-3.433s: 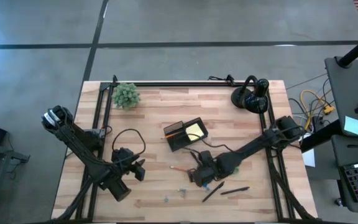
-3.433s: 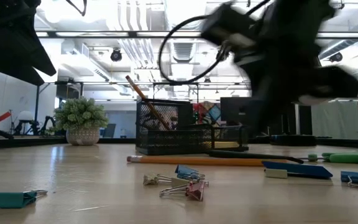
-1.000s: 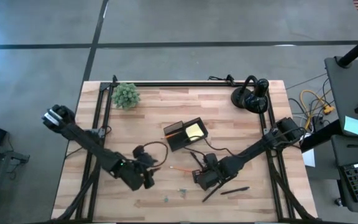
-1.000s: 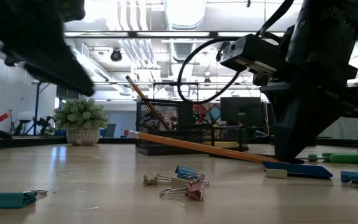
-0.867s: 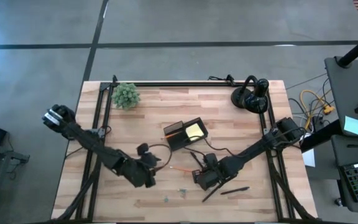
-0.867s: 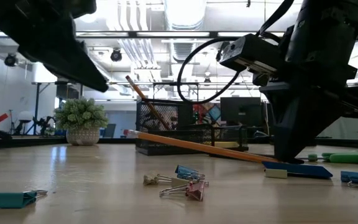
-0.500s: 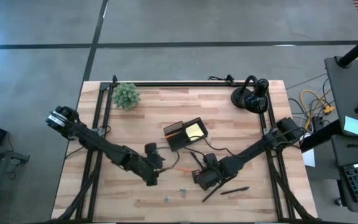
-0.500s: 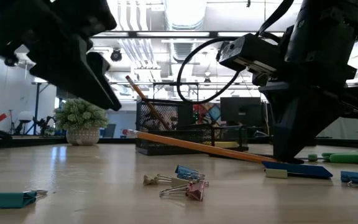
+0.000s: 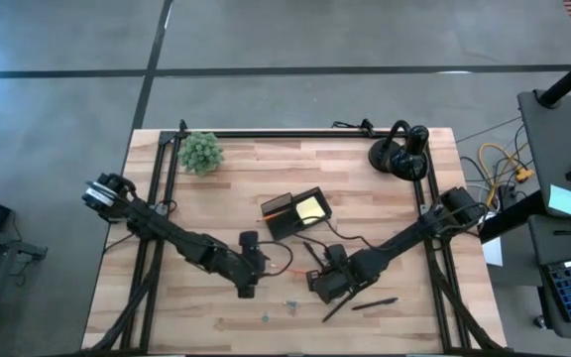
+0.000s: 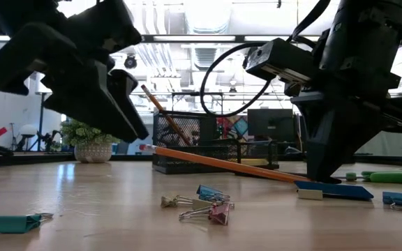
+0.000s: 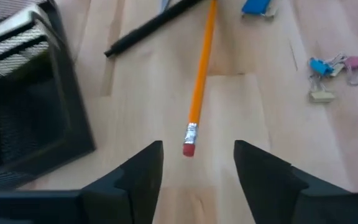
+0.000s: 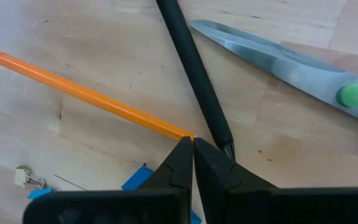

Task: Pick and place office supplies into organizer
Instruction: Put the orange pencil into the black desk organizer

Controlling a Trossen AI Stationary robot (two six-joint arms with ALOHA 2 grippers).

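An orange pencil [image 9: 287, 269] slants up over the table's middle, its pointed end held in my shut right gripper [image 12: 192, 142]. Its eraser end [image 11: 189, 148] is raised. My left gripper [image 11: 194, 163] is open, and its fingers stand on either side of the eraser end without touching it. In the low view this gripper [image 10: 135, 132] hangs just beside the eraser. The black mesh organizer [image 9: 295, 213] stands behind, with a yellow sticky pad [image 9: 309, 207] and another pencil [image 10: 158, 106] in it. My right gripper pinches the pencil's pointed end [image 12: 180, 134] between its two fingertips. The fingers come steeply from above. That end stays low by the table [image 10: 300, 180], and the pencil slopes up toward the table's left, eraser end in the air.
A black pen [image 12: 194, 74] and green-handled scissors [image 12: 291, 62] lie by my right gripper. Two black pens [image 9: 357, 302] lie nearer the front edge. Binder clips [image 10: 208, 202], a teal clip [image 10: 12, 223] and a blue piece [image 10: 333, 189] lie in front. Plant [image 9: 201, 152] and round black object [image 9: 401, 149] stand at the back.
My left gripper has travelled toward the table's right edge and down, rolling as it went, and now stands at the pencil's raised eraser end. The pencil has gone from lying flat to tilted.
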